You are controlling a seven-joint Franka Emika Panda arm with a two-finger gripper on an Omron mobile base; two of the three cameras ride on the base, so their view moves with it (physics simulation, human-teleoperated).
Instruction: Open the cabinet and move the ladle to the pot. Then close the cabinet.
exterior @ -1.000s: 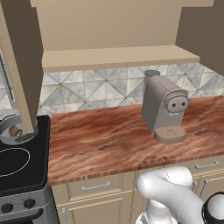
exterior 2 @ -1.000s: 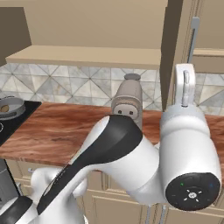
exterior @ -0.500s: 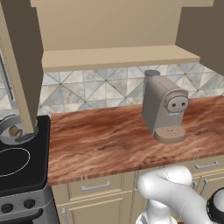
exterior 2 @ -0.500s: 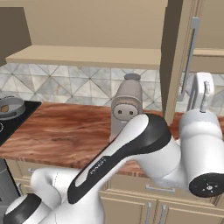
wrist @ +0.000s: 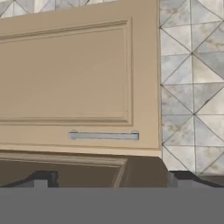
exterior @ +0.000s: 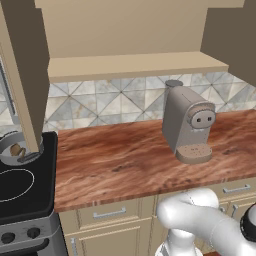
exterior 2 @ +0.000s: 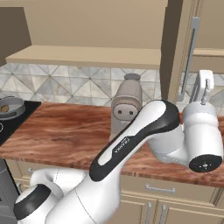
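Note:
The cabinet stands open, with its bare shelf [exterior: 130, 65] above the counter. The left door [exterior: 25, 75] hangs out over the stove. The right door's silver bar handle [exterior 2: 190, 57] is just left of my gripper [exterior 2: 204, 81], which points up beside it. In the hand view the panelled door face [wrist: 65, 74] and its handle [wrist: 104, 136] lie ahead of my open gripper [wrist: 109, 183], nothing between the fingertips [wrist: 41, 179]. The grey pot [exterior: 6, 142] sits on the stove at far left, the ladle's brown bowl [exterior: 17, 150] inside it. The pot [exterior 2: 12, 105] shows at the left edge.
A tall grey coffee machine [exterior: 187, 122] stands on the wooden counter [exterior: 115, 165] below the cabinet. The black stove [exterior: 20, 190] is at left. Low drawers with short handles [exterior: 107, 214] run under the counter. My white arm [exterior 2: 131, 140] crosses in front of the machine.
The arm has swung to the right and its forearm has risen slightly. The hand has come closer to the right door's handle. The jaws have stayed open.

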